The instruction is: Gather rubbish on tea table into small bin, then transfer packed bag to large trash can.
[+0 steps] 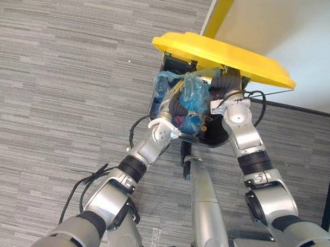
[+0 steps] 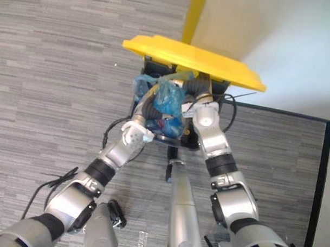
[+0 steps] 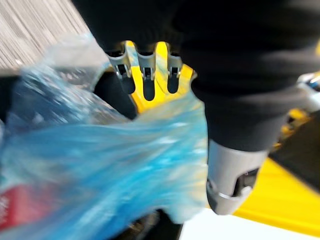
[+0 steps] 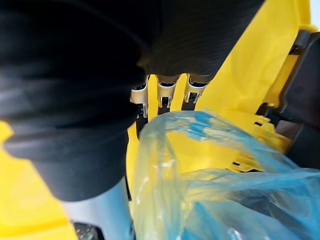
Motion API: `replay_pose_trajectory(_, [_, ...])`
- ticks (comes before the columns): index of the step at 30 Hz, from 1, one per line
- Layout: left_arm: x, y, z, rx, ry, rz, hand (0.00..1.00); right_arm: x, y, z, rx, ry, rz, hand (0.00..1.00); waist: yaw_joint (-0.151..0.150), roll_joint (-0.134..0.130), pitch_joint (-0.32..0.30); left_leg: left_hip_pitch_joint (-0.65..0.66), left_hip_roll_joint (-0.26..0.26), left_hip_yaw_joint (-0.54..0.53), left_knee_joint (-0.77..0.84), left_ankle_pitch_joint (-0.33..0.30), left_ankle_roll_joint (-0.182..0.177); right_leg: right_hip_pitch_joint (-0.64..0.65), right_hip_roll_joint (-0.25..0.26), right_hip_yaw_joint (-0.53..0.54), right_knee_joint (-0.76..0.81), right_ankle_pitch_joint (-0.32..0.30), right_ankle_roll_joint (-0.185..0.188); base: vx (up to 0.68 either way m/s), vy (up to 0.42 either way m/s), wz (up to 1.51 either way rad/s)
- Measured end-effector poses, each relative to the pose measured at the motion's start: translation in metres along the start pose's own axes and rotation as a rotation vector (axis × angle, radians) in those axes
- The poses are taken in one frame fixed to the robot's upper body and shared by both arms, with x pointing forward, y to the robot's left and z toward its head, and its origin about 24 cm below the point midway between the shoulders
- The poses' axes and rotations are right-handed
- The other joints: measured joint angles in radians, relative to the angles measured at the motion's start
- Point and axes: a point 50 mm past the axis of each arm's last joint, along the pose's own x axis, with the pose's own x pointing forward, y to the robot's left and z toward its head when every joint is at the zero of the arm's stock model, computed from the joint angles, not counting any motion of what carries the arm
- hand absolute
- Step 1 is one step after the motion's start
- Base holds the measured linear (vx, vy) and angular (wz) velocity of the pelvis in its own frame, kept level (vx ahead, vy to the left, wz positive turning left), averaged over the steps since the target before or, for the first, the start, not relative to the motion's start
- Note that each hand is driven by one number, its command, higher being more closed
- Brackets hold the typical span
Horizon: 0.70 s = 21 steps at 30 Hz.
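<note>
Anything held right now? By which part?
Blue bag sits between left hand and right hand under the yellow lid; grip point cannot be told.

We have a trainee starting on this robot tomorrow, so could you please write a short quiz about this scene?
1. True or false: the blue bag lies on the floor.
2. Multiple choice: the raised lid of the large trash can is A) yellow, B) green, C) red.
3. Short answer: which is at the bag, the left hand, the right hand, or both?
Key: 1 false; 2 A; 3 both.
</note>
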Motion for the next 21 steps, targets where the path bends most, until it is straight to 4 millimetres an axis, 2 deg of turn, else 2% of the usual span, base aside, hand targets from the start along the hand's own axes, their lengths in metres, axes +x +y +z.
replay_pose_trajectory(4, [-0.004,0.003,0.002,-0.104,-0.011,0.017,0.00,-0.005,-0.011,-0.012,0.010,0.045,-0.040,0.00,0.020,0.000,0.000,0.008,-0.003,-0.007,-0.002,0.000,0.000,0.011,-0.003,-0.003,0.002,-0.005,-0.007,0.00,0.000,0.00])
replay_pose_trajectory(9, [-0.050,-0.001,-0.035,-0.357,0.114,0.046,0.00,-0.042,-0.016,-0.060,-0.032,0.214,-0.046,0.00,0.034,0.001,-0.052,0.047,-0.028,-0.062,-0.044,0.005,-0.002,0.056,-0.036,-0.033,0.021,-0.050,-0.009,0.03,-0.003,0.23])
replay_pose_trajectory(11, [-0.076,-0.002,-0.062,-0.427,0.217,0.074,0.00,-0.062,-0.013,-0.080,-0.029,0.295,-0.032,0.00,0.055,0.000,-0.085,0.074,-0.039,-0.067,-0.069,0.009,-0.003,0.071,-0.040,-0.034,0.029,-0.063,-0.007,0.08,-0.008,0.08])
replay_pose_trajectory(13, [-0.112,0.000,-0.096,-0.470,0.365,0.129,0.00,-0.081,-0.015,-0.097,-0.063,0.363,-0.008,0.00,0.066,0.002,-0.117,0.103,-0.061,-0.100,-0.109,0.015,-0.002,0.092,-0.051,-0.038,0.037,-0.078,0.000,0.10,0.009,0.14])
replay_pose_trajectory(14, [-0.118,0.001,-0.103,-0.475,0.394,0.139,0.00,-0.082,-0.015,-0.099,-0.063,0.372,-0.001,0.00,0.067,0.004,-0.118,0.111,-0.062,-0.110,-0.117,0.016,-0.001,0.101,-0.051,-0.042,0.035,-0.079,0.001,0.08,0.021,0.08])
replay_pose_trajectory(15, [-0.141,0.003,-0.125,-0.473,0.500,0.166,0.00,-0.087,-0.016,-0.105,-0.067,0.400,0.009,0.00,0.068,0.006,-0.128,0.133,-0.069,-0.138,-0.142,0.017,-0.001,0.123,-0.051,-0.053,0.030,-0.080,0.002,0.06,0.021,0.05])
replay_pose_trajectory(16, [-0.151,0.002,-0.134,-0.469,0.548,0.176,0.00,-0.089,-0.016,-0.107,-0.070,0.408,0.012,0.00,0.068,0.006,-0.129,0.144,-0.073,-0.149,-0.153,0.018,-0.001,0.133,-0.051,-0.056,0.027,-0.080,0.002,0.08,0.034,0.08])
replay_pose_trajectory(18, [-0.198,-0.001,-0.171,-0.448,0.770,0.185,0.00,-0.096,-0.016,-0.119,-0.084,0.464,0.033,0.00,0.068,0.005,-0.153,0.175,-0.077,-0.176,-0.185,0.023,0.001,0.170,-0.050,-0.068,0.007,-0.082,0.006,0.07,0.032,0.06])
replay_pose_trajectory(19, [-0.210,-0.002,-0.177,-0.449,0.818,0.193,0.00,-0.097,-0.016,-0.122,-0.087,0.479,0.039,0.00,0.067,0.005,-0.155,0.185,-0.077,-0.180,-0.191,0.024,0.001,0.181,-0.050,-0.071,0.003,-0.082,0.006,0.07,0.041,0.06])
replay_pose_trajectory(20, [-0.232,-0.004,-0.189,-0.450,0.912,0.203,0.00,-0.102,-0.017,-0.130,-0.094,0.516,0.050,0.00,0.066,0.005,-0.155,0.213,-0.078,-0.191,-0.201,0.027,0.001,0.211,-0.050,-0.077,-0.006,-0.082,0.006,0.08,0.070,0.05])
replay_pose_trajectory(21, [-0.265,-0.009,-0.202,-0.457,1.047,0.208,0.00,-0.111,-0.018,-0.140,-0.110,0.570,0.066,0.00,0.068,0.005,-0.157,0.270,-0.086,-0.199,-0.225,0.027,0.002,0.264,-0.049,-0.081,-0.015,-0.082,0.006,0.06,0.063,0.04])
